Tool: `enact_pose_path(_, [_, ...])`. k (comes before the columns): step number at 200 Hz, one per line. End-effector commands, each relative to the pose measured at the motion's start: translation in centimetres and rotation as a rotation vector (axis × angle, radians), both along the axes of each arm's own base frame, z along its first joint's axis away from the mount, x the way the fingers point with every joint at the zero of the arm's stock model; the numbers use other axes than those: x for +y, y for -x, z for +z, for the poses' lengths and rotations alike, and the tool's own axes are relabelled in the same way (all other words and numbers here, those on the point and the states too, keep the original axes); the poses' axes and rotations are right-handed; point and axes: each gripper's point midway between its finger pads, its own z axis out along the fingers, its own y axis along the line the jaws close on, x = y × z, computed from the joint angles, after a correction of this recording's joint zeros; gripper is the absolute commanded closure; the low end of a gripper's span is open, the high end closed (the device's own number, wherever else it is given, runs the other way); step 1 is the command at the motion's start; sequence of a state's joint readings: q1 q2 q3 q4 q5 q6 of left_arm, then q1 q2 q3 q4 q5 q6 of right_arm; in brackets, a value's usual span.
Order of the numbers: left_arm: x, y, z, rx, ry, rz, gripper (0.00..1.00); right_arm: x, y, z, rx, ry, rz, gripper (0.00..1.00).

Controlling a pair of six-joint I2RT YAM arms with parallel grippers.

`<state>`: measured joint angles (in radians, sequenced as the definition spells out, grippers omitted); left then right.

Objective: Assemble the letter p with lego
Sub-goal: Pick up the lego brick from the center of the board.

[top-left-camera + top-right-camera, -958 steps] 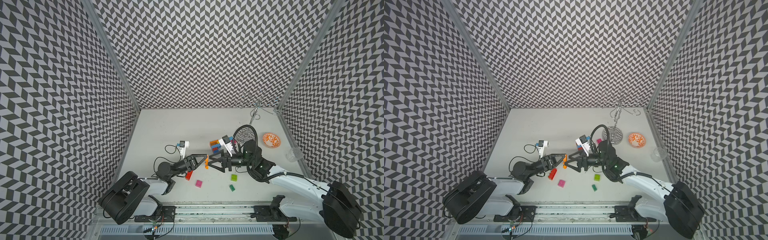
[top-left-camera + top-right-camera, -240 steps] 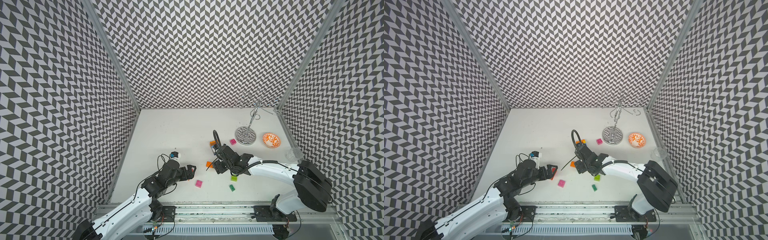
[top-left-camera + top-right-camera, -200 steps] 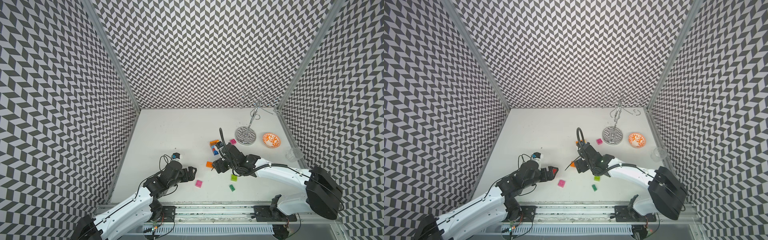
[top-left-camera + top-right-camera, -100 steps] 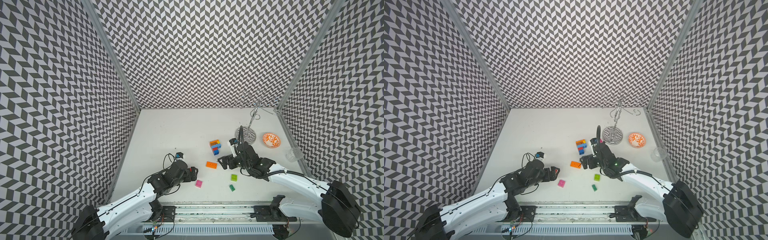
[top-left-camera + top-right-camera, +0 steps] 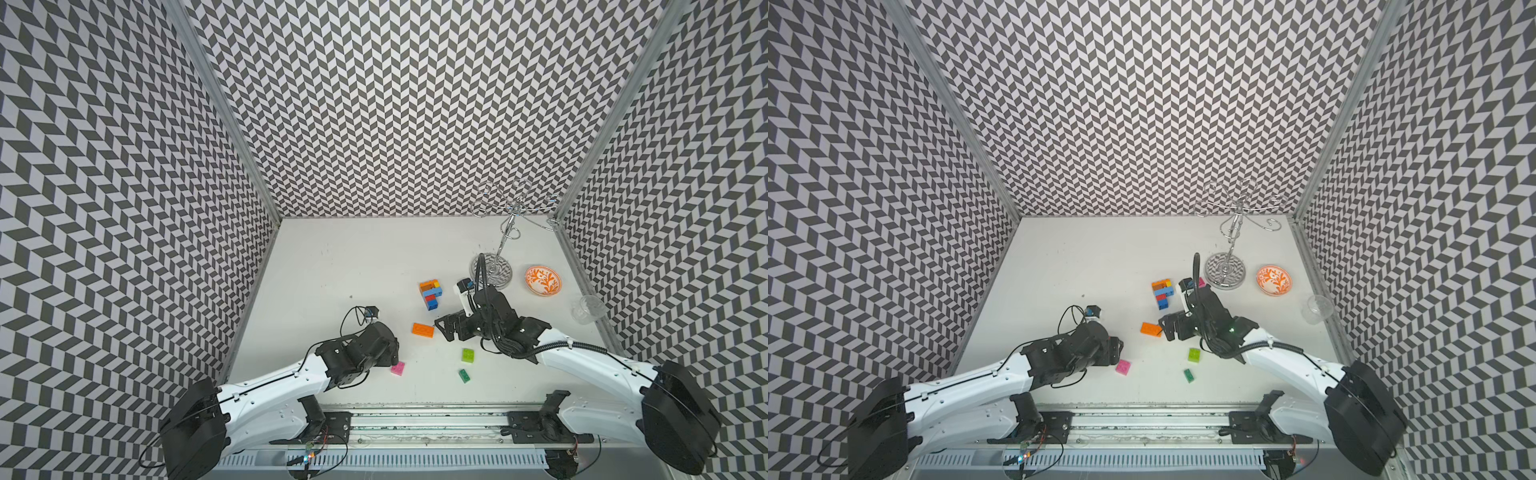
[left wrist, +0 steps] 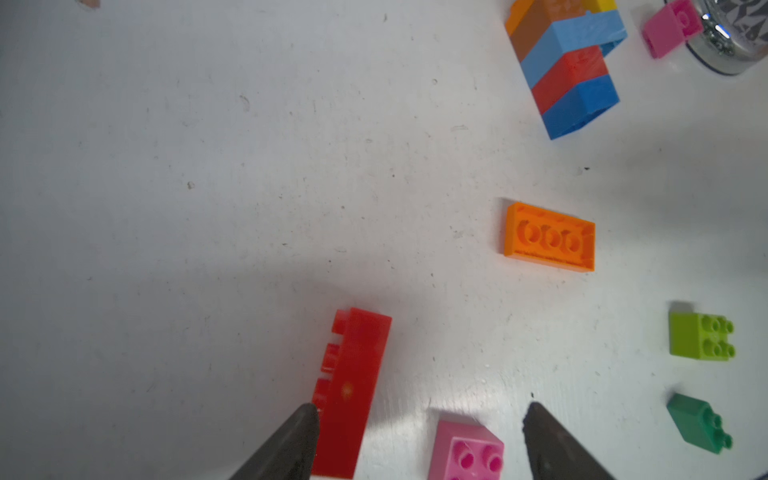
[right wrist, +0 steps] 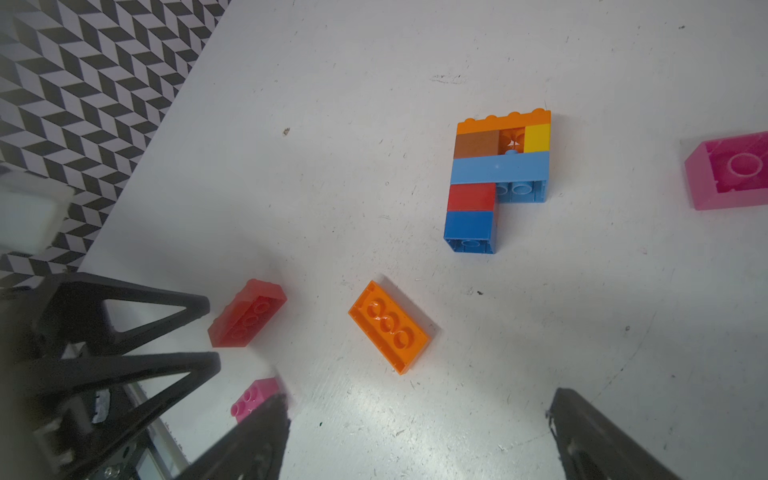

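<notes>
The red oblong plastic brick lies lengthwise just beside one finger of my left claw, jaws parted. My right claw gapes, farther off.

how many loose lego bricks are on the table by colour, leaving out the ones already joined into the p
pink bricks: 2
orange brick: 1
red brick: 1
lime brick: 1
green brick: 1
total: 6
</notes>
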<state>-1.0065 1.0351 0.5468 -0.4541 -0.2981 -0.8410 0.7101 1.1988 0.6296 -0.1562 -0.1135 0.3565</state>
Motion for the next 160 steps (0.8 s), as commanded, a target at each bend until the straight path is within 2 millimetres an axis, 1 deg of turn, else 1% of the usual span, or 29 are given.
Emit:
enact_pose_path(1, [0.0,-0.1,2.3,-0.064,-0.07,0.043,0.19,-0.1,0.0,-0.1,-0.004,-0.012,-0.007,0.01])
enact_pose_path(16, [-1.3,0.7,2.2,-0.036,-0.09,-0.006,0.19,-0.5,-0.3,-0.1,-0.012,-0.012,-0.04,0.01])
enact_pose_path(34, [-3.2,2.4,0.8,0.046,-0.105,-0.099,0.19,-1.4,-1.0,0.2,-0.029,0.0,-0.107,0.01])
enact_pose_path(49, [-4.1,3.5,-0.4,0.103,-0.135,-0.15,0.19,-2.0,-1.3,0.4,-0.042,0.003,-0.139,0.01])
enact_pose_path(65, [-4.3,4.0,-1.4,0.136,-0.171,-0.169,0.21,-2.2,-1.4,0.5,-0.046,-0.011,-0.145,0.01])
enact_pose_path(109, [-4.7,4.4,-3.1,0.189,-0.205,-0.197,0.28,-2.6,-1.3,0.0,-0.029,-0.021,-0.152,0.01])
enact_pose_path(119, [-4.6,4.6,-3.6,0.208,-0.222,-0.201,0.31,-2.7,-1.2,-0.1,-0.027,-0.02,-0.155,0.01])
enact_pose_path(133, [-4.3,4.8,-4.5,0.231,-0.251,-0.203,0.32,-2.9,-1.1,-0.2,-0.029,-0.022,-0.158,0.01])
enact_pose_path(160, [-4.3,4.9,-5.1,0.243,-0.272,-0.204,0.36,-3.1,-0.9,-0.3,-0.025,-0.035,-0.158,0.01])
